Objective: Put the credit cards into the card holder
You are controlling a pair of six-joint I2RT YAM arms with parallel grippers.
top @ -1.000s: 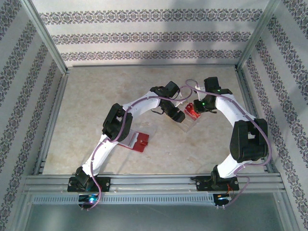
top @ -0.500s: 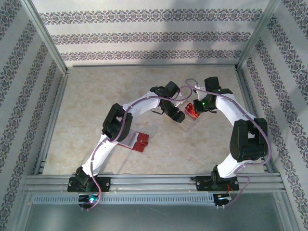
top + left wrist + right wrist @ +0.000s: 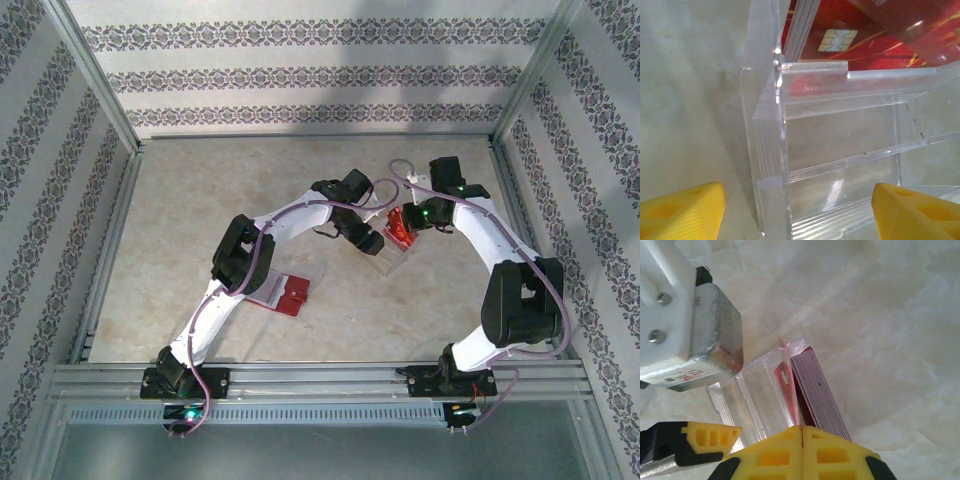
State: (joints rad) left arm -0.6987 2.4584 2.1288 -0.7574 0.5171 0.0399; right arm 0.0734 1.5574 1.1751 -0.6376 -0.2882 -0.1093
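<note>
Figure. Drawing one card from the tray, seen from above and from both wrists.

**Layout.** A clear tray (image 3: 770, 150) holds a stack (image 3: 820, 395) of red cards on edge in its far compartment. The wallet (image 3: 283, 292) lies flat, well apart from the tray, toward the left arm's base.

**Right gripper** (image 3: 802, 440). It stands just above the tray, its jaws fully closed. A single card (image 3: 786, 380) leans off the stack and runs up into the seam between the fingers, so it appears pinched by its upper edge.

**Left gripper** (image 3: 799, 212). Its jaws stand wide at the tray's near end and grip nothing. One finger sits outside the side wall, the other over the empty compartment. Whether either touches the tray cannot be told.

**Handling.** The card is probably light, thin and stiff, with glossy faces that slip easily. The best hold looks like a flat pinch across both faces at the short edge that stands above the tray wall. The long free end then leads into a wallet sleeve. A skewed pinch would likely let the card pivot. The tray also looks light and could slide unless braced.

**Change from the earlier frame.** The right arm (image 3: 520, 300) has shifted: its elbow sits farther from the tray, toward its base. The red at the gripper shows slightly farther up the tray. The jaws have gone from a narrow gap to fully closed. The left arm (image 3: 240, 265) and wallet are unmoved.
</note>
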